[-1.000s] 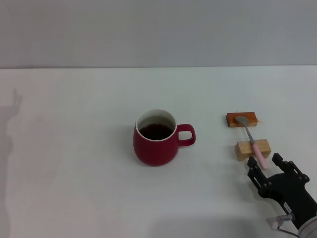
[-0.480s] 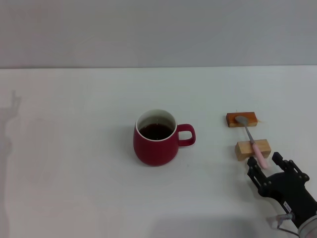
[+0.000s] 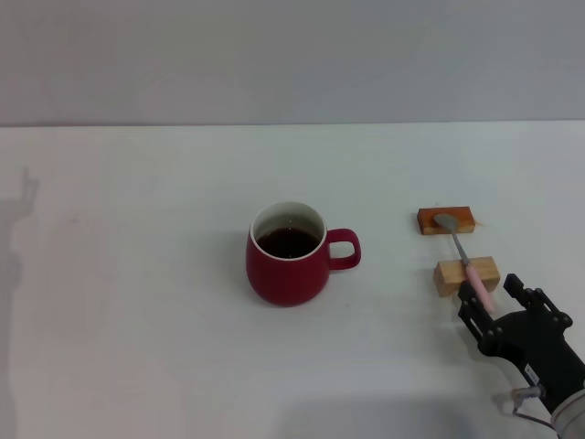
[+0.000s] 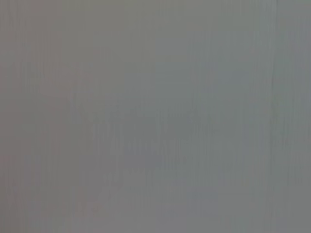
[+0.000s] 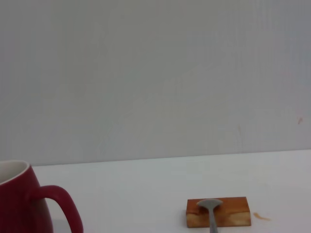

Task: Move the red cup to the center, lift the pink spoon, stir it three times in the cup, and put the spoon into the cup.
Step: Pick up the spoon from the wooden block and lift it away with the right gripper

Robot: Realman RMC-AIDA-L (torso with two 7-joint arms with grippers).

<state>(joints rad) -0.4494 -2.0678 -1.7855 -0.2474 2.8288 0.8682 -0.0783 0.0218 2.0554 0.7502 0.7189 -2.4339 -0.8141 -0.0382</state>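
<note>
On the white worktop (image 3: 137, 320), items as follows.

Red cup (image 3: 287, 253): upright near the middle of the worktop, handle turned toward the robot's right, dark liquid inside. The head view shows it whole; the right wrist view catches only its handle and one side (image 5: 29, 204).

Pink spoon (image 3: 464, 260): well to the right of the cup, bridging two small blocks, grey bowl on the far one, pink handle running over the near one toward the robot. The right wrist view shows only the bowl and neck (image 5: 210, 209).

Far block (image 3: 446, 220): reddish-brown wood, under the spoon's bowl; seen in both views (image 5: 218, 212).

Near block (image 3: 467, 275): pale wood, under the handle; seen in the head view only.

Right gripper (image 3: 504, 303): low at the near right edge, fingers spread apart, empty, tips just beside the end of the pink handle. Seen in the head view only.

Left gripper: out of sight; the left wrist view shows only a plain grey surface.
</note>
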